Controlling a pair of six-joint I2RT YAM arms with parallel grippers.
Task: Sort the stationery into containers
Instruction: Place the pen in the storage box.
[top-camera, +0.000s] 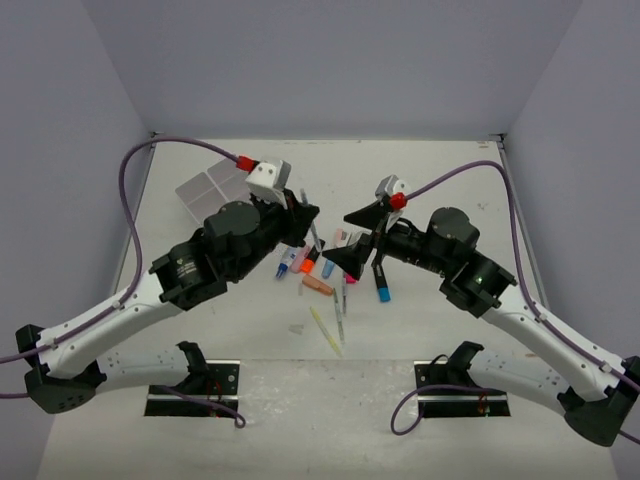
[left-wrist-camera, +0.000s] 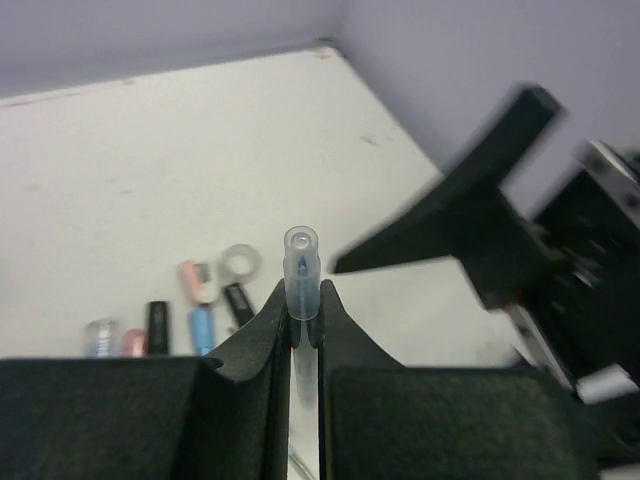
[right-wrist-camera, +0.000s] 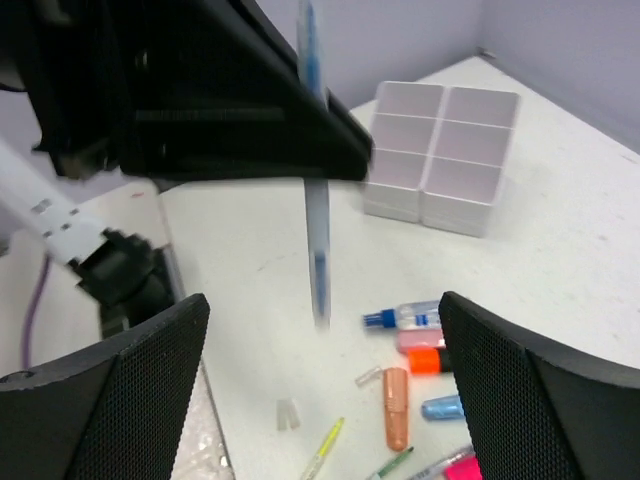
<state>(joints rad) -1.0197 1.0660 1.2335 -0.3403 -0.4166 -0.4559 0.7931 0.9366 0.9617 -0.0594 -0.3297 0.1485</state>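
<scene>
Tray (right-wrist-camera: 455, 205): compartments in view bare, nothing sorted yet. Left hand (left-wrist-camera: 303, 325) pinches a thin blue pen (left-wrist-camera: 300, 262) upright in the air, nearer than the tray and well apart from it. Right hand (top-camera: 354, 240) spread wide just beside the pen, holding nothing. Highlighters (right-wrist-camera: 395, 415) lie loose on the table (top-camera: 430, 330), nearer than the tray. Bare table leads to it; walls (right-wrist-camera: 560, 40) stand close behind.

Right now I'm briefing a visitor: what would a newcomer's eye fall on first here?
A clear blue pen, raised at centre, pinched in the shut left gripper, with the right gripper wide open beside it. Below lie scattered highlighters and pens; the white divided tray sits at the far left.
</scene>
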